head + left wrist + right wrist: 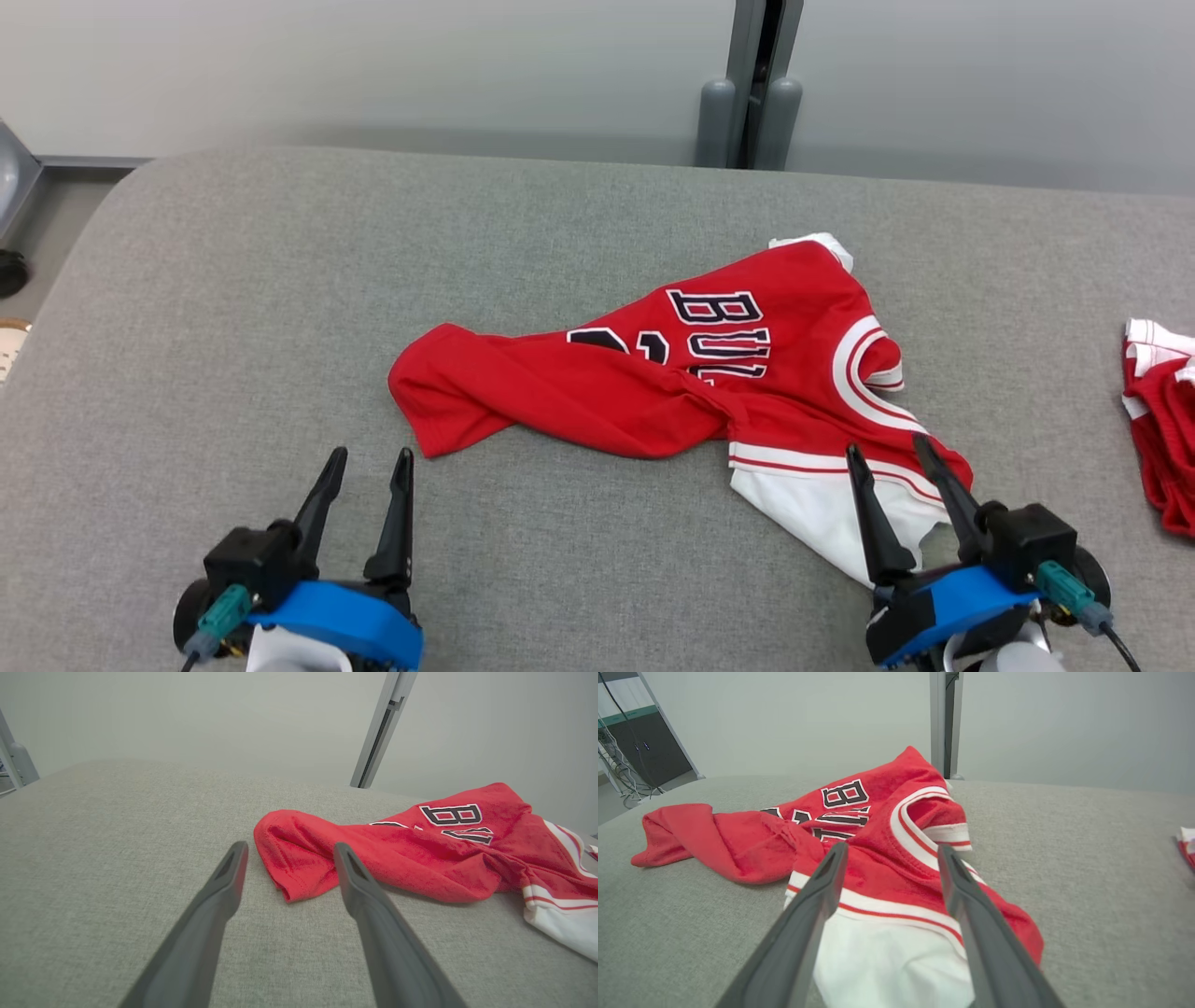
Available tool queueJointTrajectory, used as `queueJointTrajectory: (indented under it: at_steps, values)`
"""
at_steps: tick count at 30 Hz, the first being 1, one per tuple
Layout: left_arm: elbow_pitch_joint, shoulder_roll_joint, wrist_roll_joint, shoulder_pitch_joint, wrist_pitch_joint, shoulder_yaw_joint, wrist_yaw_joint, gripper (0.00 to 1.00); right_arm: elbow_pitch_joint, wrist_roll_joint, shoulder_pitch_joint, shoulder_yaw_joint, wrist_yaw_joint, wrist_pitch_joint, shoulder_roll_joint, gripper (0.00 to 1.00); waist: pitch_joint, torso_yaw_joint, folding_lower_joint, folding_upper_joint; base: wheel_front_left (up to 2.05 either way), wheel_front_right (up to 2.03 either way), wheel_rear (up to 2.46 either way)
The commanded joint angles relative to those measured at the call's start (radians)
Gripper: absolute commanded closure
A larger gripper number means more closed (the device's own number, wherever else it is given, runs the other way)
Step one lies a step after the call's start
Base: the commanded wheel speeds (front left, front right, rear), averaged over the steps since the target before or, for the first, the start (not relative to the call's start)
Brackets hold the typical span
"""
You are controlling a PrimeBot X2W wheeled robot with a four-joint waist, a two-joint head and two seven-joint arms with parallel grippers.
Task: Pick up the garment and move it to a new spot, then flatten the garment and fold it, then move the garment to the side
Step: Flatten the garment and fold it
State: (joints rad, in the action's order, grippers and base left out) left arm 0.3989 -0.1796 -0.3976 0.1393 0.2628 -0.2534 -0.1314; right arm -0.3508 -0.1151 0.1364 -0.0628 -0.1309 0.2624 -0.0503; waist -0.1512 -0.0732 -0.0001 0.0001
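A: Two grippers, both spread wide and holding nothing. The left gripper (pixel 372 455) sits at seven o'clock in the head view, the right gripper (pixel 885 446) at five.
B: And the jersey?
A: The red jersey (pixel 653 383) lies crumpled at the centre of the grey padded table (pixel 233 280). Its red end reaches toward eight o'clock, just beside the left fingertips (pixel 236 858), not touching.
B: The right side?
A: Those fingers (pixel 815 905) straddle the jersey's white-and-red edge; contact I cannot tell. Another red-and-white cloth (pixel 1162 411) lies at three o'clock, well apart.
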Motion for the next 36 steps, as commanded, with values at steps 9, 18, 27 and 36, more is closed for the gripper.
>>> queueJointTrajectory:
  at_steps: [9,18,27,36]
  values:
    - [-0.03,0.09,0.062,-0.106,0.002,0.073,0.001,0.0,-0.046,-0.022,-0.078,0.019,0.0,0.003,-0.001,0.0,0.058,0.003,0.0001,-0.0001,0.0,0.0,0.0]
    - [-0.01,0.11,0.066,-0.146,0.003,0.066,0.001,0.0,-0.109,-0.02,-0.137,0.074,0.0,0.003,-0.001,0.0,0.092,0.001,0.0001,-0.0001,0.0,0.0,0.0]
    - [-0.003,0.106,0.057,-0.129,0.003,0.066,0.001,0.0,-0.218,-0.047,-0.105,0.048,0.0,0.003,-0.002,0.0,0.08,-0.009,0.0001,-0.0001,0.0,0.0,0.0]
    - [0.014,0.102,0.043,-0.116,0.003,0.044,0.001,0.0,-0.322,-0.059,-0.04,-0.036,0.0,0.0,0.0,1.0,0.072,-0.023,0.0001,-0.0001,0.0,0.0,0.0]
